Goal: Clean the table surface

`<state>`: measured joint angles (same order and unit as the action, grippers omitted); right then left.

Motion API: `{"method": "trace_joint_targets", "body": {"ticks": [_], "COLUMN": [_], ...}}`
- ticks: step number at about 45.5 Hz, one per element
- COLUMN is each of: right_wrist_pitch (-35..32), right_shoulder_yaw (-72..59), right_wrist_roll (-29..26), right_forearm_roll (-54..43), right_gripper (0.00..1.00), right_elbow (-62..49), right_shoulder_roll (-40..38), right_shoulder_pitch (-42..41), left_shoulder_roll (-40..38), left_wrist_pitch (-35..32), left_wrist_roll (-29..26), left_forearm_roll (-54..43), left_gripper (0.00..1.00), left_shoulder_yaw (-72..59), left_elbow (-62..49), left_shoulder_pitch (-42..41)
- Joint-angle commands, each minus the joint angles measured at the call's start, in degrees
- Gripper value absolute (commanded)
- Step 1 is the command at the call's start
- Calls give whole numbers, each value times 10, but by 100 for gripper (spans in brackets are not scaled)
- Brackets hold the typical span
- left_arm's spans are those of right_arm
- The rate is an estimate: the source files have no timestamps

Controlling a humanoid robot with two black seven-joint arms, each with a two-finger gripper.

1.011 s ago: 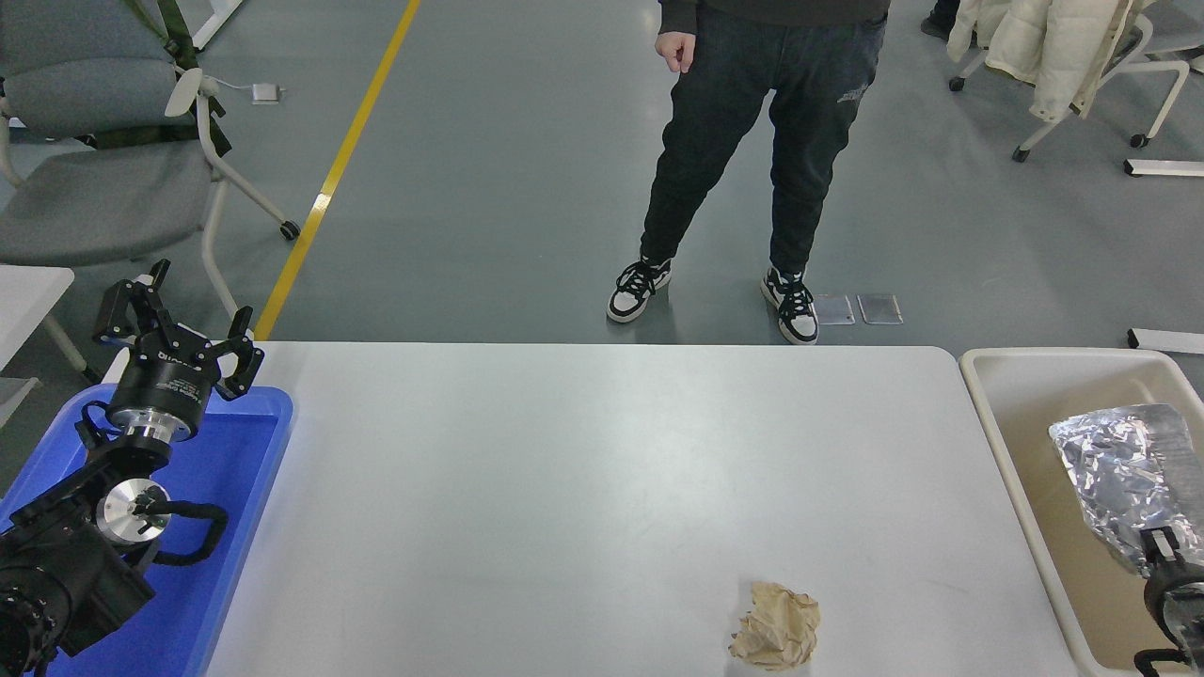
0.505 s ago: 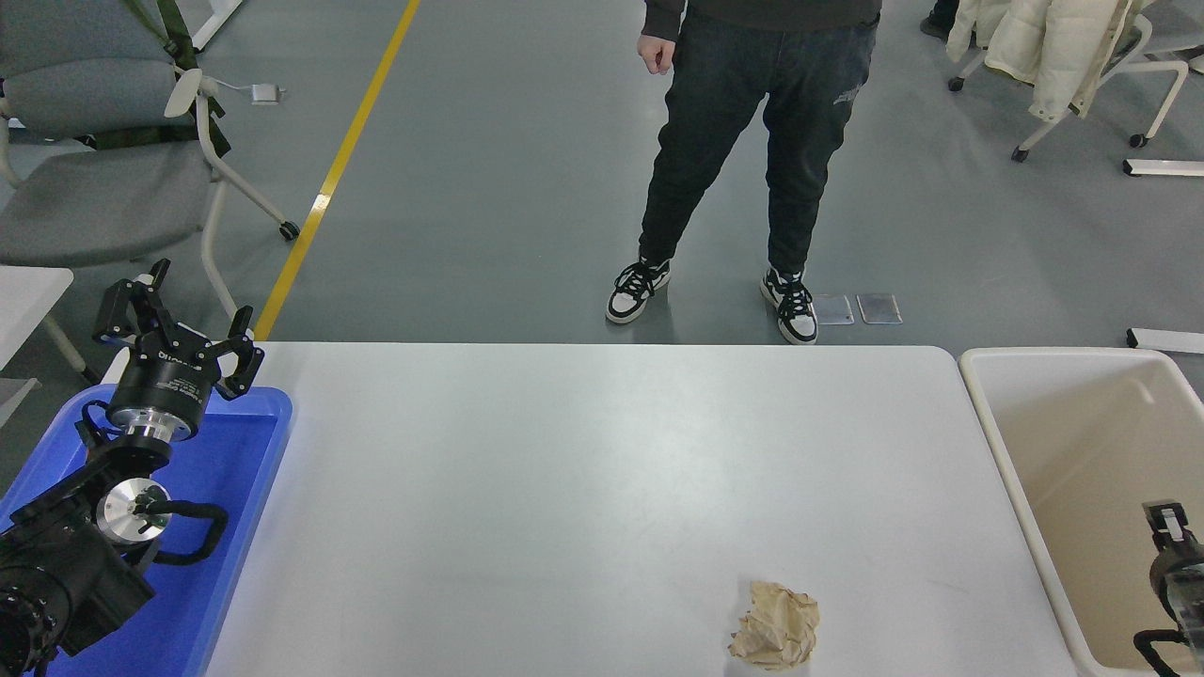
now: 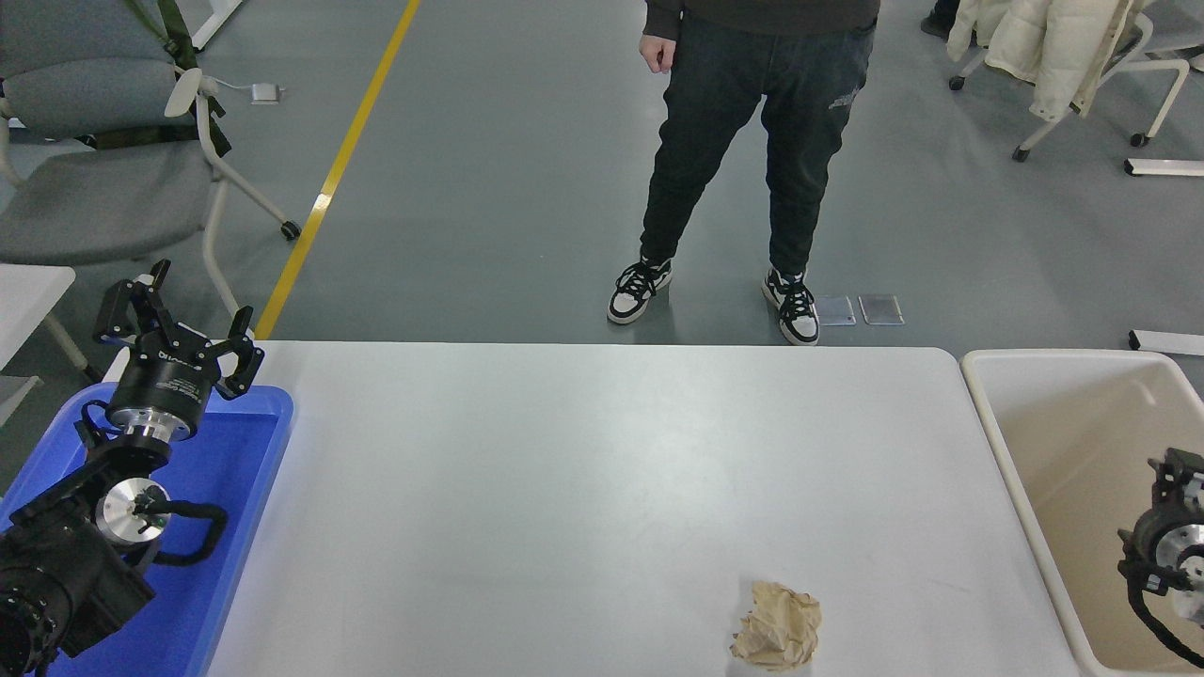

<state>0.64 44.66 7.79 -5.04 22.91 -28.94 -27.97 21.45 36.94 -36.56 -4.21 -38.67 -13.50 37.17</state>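
Note:
The white table surface [image 3: 564,489] fills the middle of the head view. A crumpled ball of brown paper [image 3: 777,637] lies on it near the front edge, right of centre. My right gripper [image 3: 1178,467] comes in at the right edge, over the beige bin [image 3: 988,414] and well to the right of the paper; only part of it shows. My left gripper [image 3: 179,315] is parked at the lower left above the blue tray [image 3: 246,470], open, with nothing in it.
A person [image 3: 752,141] in dark trousers stands on the floor just past the table's far edge. A grey chair [image 3: 94,179] stands at the back left. A chair with a pale coat [image 3: 1053,47] is at the back right.
The crinkled silver foil bag seen at my right gripper over the bin a second ago is gone from view. The right arm has since risen a little. The left arm has not moved.

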Motion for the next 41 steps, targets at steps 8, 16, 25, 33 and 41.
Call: {"method": "trace_joint_targets", "body": {"ticks": [8,16,25,33,41], "right_wrist_pitch": [-133,-147,-141,-130,-82], "right_shoulder_yaw": [133,128,113,111,94], "right_wrist_roll": [4,70,170,200,203], "right_forearm_roll": [7,-3,-69,-110,-112], "right_gripper": [99,99,99,99,99], "right_elbow": [144,194,190,177,124], "right_shoulder_roll": [-21,11,50,88,107], "right_shoulder_pitch": [1,-12,-39,-50,-61], "left_shoulder_roll": [0,0,0,0,0], "left_wrist_pitch": [0,0,0,1,1], "left_wrist_roll": [0,0,0,0,0], "left_forearm_roll": [0,0,0,0,0], "left_gripper": [100,100,100,100,100], "left_shoulder_yaw": [1,0,0,0,0], "left_elbow": [0,1,0,1,0], "left_shoulder_pitch": [0,0,1,1,1]}}
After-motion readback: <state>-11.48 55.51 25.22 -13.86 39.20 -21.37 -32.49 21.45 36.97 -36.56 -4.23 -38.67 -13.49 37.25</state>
